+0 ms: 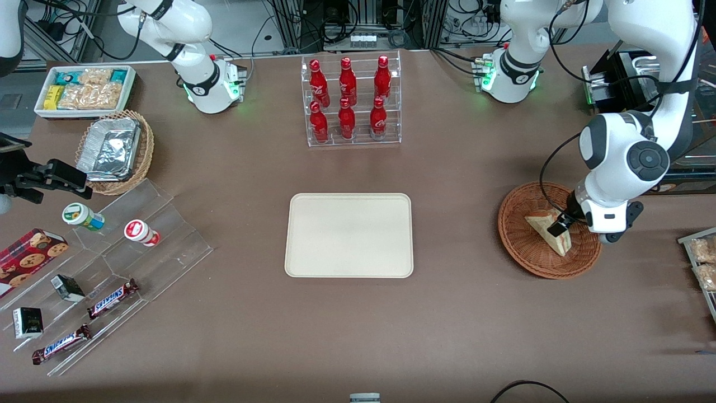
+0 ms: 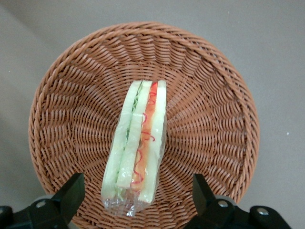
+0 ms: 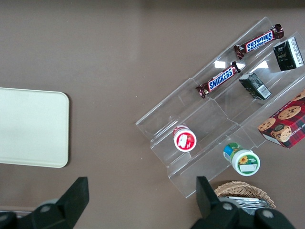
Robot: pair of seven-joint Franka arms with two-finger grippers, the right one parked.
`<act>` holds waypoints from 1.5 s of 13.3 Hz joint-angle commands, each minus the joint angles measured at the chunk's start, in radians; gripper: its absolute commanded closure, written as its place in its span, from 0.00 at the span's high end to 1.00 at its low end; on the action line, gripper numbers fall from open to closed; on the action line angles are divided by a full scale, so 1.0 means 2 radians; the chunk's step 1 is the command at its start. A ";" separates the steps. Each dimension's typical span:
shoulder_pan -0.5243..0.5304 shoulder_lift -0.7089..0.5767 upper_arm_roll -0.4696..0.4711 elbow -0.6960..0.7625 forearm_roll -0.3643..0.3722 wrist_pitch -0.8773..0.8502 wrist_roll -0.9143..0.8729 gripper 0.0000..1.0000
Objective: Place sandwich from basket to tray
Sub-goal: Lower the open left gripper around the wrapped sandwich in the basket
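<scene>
Wicker basket [image 2: 71,95], one sandwich [image 2: 138,152], open gripper [image 2: 136,198] above.

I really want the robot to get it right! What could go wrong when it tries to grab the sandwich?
The gripper hangs open over the sandwich, which stands on edge in the basket.

1. The sandwich looks soft and wrapped in clear film, so a hard squeeze might squash it, or the film could slip.

2. It stands on a narrow edge, so a nudge from one finger might tip it over.

3. The basket looks light and may slide or lift along with it.
</scene>
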 commanded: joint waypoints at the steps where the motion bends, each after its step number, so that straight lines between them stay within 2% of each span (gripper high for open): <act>1: -0.003 -0.008 0.002 -0.022 0.008 0.023 0.040 1.00; 5: 0.000 -0.008 0.002 -0.043 0.023 0.053 0.044 1.00; 9: 0.001 0.004 0.002 -0.059 0.023 0.093 0.044 1.00; 10: 0.001 0.005 0.002 -0.059 0.023 0.093 0.044 0.96; 11: 0.002 0.005 0.002 -0.058 0.023 0.093 0.043 0.82; 13: 0.002 0.008 0.003 -0.058 0.022 0.093 0.042 0.37; 15: 0.002 0.006 0.003 -0.055 0.022 0.090 0.039 0.03; 18: -0.004 -0.005 0.002 -0.046 0.022 0.084 0.033 0.00; 20: -0.009 -0.037 -0.001 -0.020 0.022 0.013 0.033 0.00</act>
